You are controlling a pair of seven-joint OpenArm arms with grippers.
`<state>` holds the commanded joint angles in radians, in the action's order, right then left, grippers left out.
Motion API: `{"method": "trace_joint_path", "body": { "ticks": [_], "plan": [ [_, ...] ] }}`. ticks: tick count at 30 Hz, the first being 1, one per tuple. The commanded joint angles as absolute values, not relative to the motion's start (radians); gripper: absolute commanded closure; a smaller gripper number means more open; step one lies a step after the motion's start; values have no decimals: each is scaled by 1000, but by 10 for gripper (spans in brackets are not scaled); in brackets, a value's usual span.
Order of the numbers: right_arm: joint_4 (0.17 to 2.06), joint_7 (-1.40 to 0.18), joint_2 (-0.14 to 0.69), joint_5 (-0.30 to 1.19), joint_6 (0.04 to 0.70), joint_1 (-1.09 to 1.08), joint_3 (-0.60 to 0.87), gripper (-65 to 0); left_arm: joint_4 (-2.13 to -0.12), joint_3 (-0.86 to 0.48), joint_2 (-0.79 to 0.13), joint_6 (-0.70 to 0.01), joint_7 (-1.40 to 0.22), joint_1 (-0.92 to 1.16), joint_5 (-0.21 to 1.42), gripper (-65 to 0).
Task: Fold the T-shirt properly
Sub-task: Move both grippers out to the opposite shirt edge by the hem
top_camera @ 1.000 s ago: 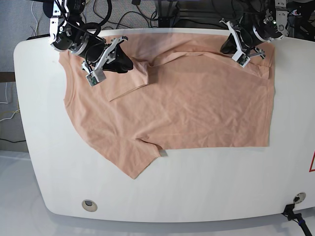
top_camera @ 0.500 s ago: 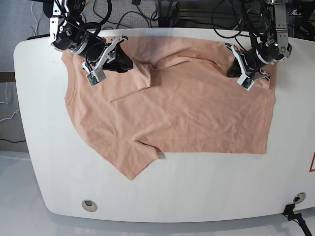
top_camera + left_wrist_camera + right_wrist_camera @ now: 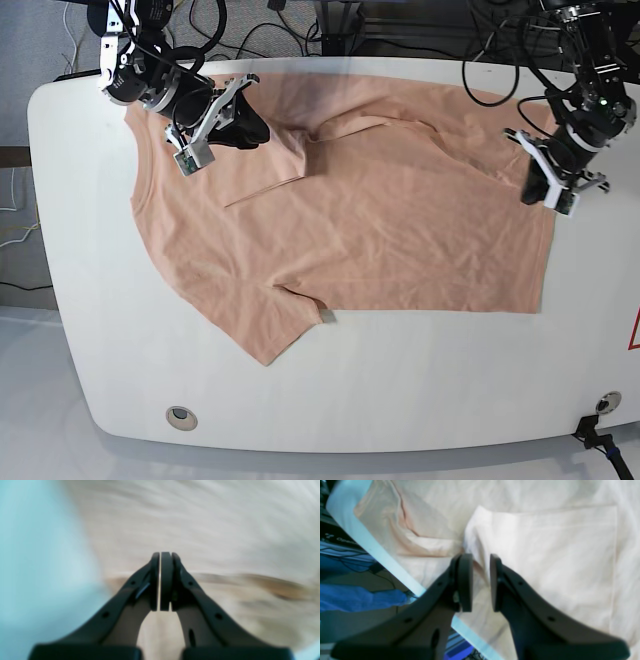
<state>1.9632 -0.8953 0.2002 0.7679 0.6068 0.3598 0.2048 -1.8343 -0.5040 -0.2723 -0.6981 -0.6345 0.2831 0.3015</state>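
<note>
1. A short sleeve of the T-shirt (image 3: 340, 220) reaches nearest the front edge of the white surface (image 3: 420, 390), the body spread flat behind it.
2. The left gripper (image 3: 162, 581) has its fingers (image 3: 166, 580) pressed together, apparently on nothing, above the shirt's bottom hem.
3. The right gripper (image 3: 481, 582) keeps its fingers (image 3: 465, 582) narrowly apart, a raised fold of cloth between them, the folded-over far sleeve (image 3: 545, 555) just beyond.
</note>
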Motion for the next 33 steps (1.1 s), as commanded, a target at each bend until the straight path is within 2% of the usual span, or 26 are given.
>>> {"method": "trace_joint_path", "body": {
  "ticks": [2,6,11,12,15,17,19,21,23,28,30,33],
  "plan": [
    [1963,-895,202,768,588,321,205,-118,-1836,-553,-271,-698,-634,262,302,0],
    [1959,-895,242,768,504,223,205,-123,-1831,-561,-274,-698,-634,223,300,0],
    [1831,-895,280,768,449,62,202,-124,-1793,-545,-271,-698,-634,154,300,0],
    [1794,-895,286,768,446,28,202,-124,-1770,-532,-271,-698,-634,133,300,-19],
    [1670,-894,309,766,446,-82,202,-124,-1713,-526,-271,-698,-634,73,300,-219],
    [1572,-891,321,766,446,-159,200,-124,-1681,-526,-269,-698,-634,30,300,-314],
    [1478,-881,326,733,447,-234,199,-126,-1632,-509,-271,-698,-634,-21,300,-355],
    [1414,-840,320,621,455,-291,199,-128,-1569,-489,-275,-698,-634,-71,300,-366],
    [1339,-792,312,495,456,-346,199,-172,-1506,-481,-275,-698,-634,-124,300,-379],
    [1161,-661,266,268,456,-440,199,-357,-1307,-423,-321,-698,-627,-252,300,-420],
    [1081,-605,259,211,456,-473,199,-390,-1237,-403,-335,-698,-611,-297,300,-426],
    [955,-538,257,168,456,-521,199,-395,-1127,-360,-354,-698,-532,-337,300,-426]
  ]
}}
